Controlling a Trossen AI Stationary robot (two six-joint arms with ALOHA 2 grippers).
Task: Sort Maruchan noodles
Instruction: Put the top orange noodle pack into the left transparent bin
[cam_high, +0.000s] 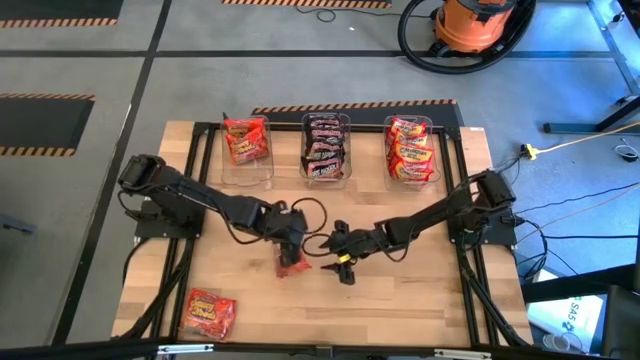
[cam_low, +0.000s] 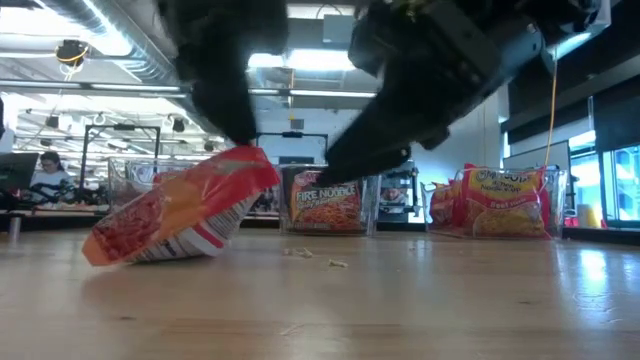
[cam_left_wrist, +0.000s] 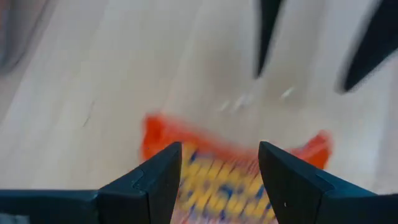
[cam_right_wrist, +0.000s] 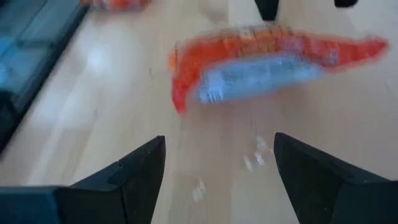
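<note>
- My left gripper (cam_high: 291, 250) is part open just above a tilted red noodle packet (cam_high: 293, 264) at table centre; right gripper (cam_high: 343, 262) hangs open at its 3 o'clock.
- Light, crinkly, crushable: I'd hold the seam.
- Three clear bins (cam_high: 325, 150) wait at 12; crumbs (cam_low: 312, 256) nearby, path clear.

I see a grey floor (cam_high: 300, 40) with striped hazard tape (cam_high: 60, 22) around the wooden table (cam_high: 420, 300), an orange vacuum (cam_high: 478, 25) at one o'clock, ceiling lights (cam_low: 300, 60) overhead.
</note>
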